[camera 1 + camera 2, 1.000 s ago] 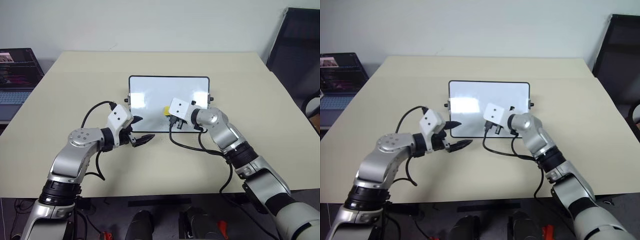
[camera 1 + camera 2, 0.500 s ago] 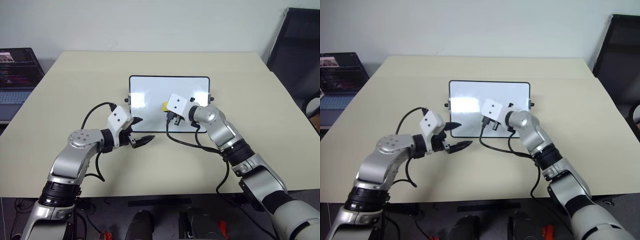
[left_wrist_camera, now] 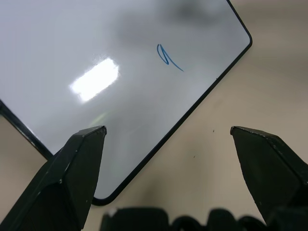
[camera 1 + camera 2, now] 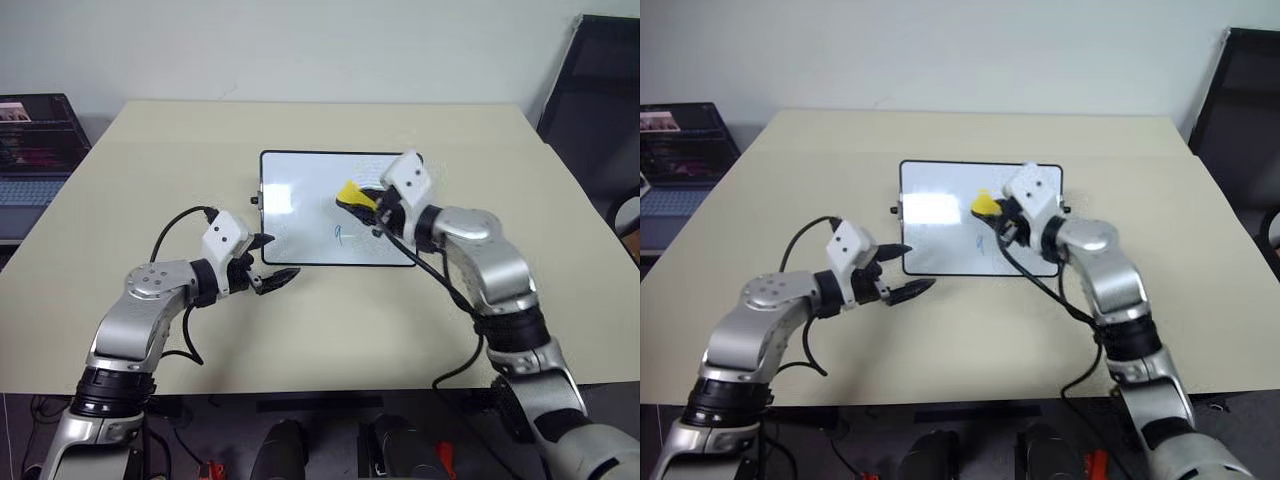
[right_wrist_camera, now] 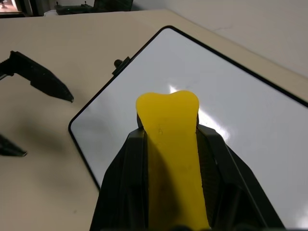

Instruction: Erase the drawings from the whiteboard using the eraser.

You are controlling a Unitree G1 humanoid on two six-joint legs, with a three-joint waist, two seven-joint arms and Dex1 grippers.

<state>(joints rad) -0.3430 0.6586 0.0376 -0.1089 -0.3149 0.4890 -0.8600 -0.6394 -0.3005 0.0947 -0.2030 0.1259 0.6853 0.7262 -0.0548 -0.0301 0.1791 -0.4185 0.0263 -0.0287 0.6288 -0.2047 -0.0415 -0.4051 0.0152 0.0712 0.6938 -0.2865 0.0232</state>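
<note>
No legible text, label, brand, number or sign appears in any view; the whiteboard [image 4: 300,200] carries one blue marker scribble [image 3: 168,57], a short looped stroke that looks a little like a 'q' or a '9'; the laptop screen [image 4: 38,122] beside the surface is too small to read.

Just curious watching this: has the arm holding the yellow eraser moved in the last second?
Yes. The right gripper with the eraser rose off the whiteboard toward its right edge.
</note>
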